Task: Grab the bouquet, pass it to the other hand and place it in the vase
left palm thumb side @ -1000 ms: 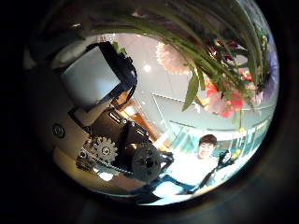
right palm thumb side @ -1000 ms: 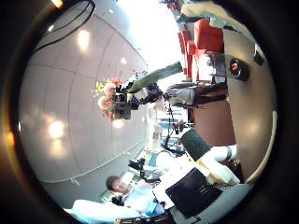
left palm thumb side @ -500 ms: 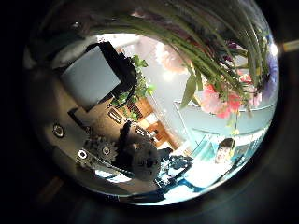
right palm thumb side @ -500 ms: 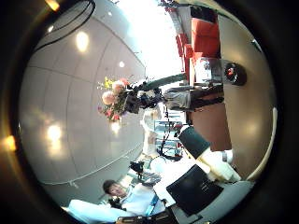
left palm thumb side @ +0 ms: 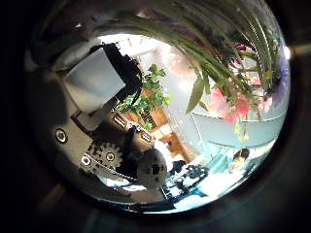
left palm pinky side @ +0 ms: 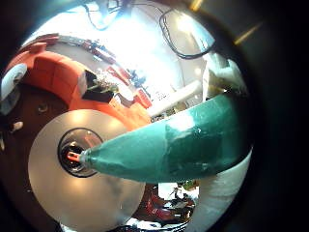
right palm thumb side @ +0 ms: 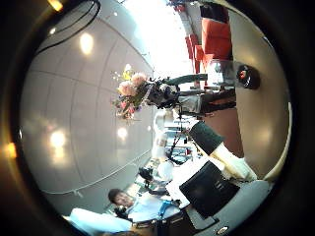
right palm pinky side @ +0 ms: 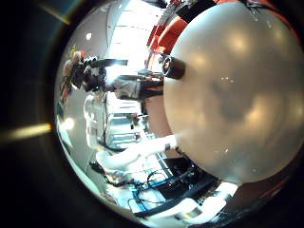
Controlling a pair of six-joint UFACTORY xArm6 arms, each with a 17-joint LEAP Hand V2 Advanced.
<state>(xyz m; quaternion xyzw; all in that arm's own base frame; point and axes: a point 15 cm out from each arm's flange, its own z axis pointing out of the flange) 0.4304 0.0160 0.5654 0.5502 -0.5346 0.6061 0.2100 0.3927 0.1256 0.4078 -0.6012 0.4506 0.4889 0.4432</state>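
The bouquet (right palm thumb side: 131, 87) is held in the air by my left hand (right palm thumb side: 157, 94), away from my right hand. Its wrapped stem (left palm pinky side: 174, 145) lies close across the left palm. Its flowers and leaves (left palm thumb side: 224, 87) spread beside the left hand's curled fingers (left palm thumb side: 117, 146). The vase (right palm thumb side: 243, 76) stands on the round table (right palm pinky side: 237, 104) and also shows in the right little finger side palm view (right palm pinky side: 171, 66). A small thing (left palm pinky side: 72, 150) at the table's middle could be the vase.
A sofa (left palm pinky side: 48, 72) stands behind the round table (left palm pinky side: 48, 184). The left arm (right palm thumb side: 217, 152) reaches across the right thumb side palm view. A potted plant (left palm thumb side: 151, 92) stands in the room behind the left hand.
In the right thumb side palm view the left hand with the bouquet has moved closer and toward the table side. The room behind the flowers has shifted in the left thumb view, so that hand has moved.
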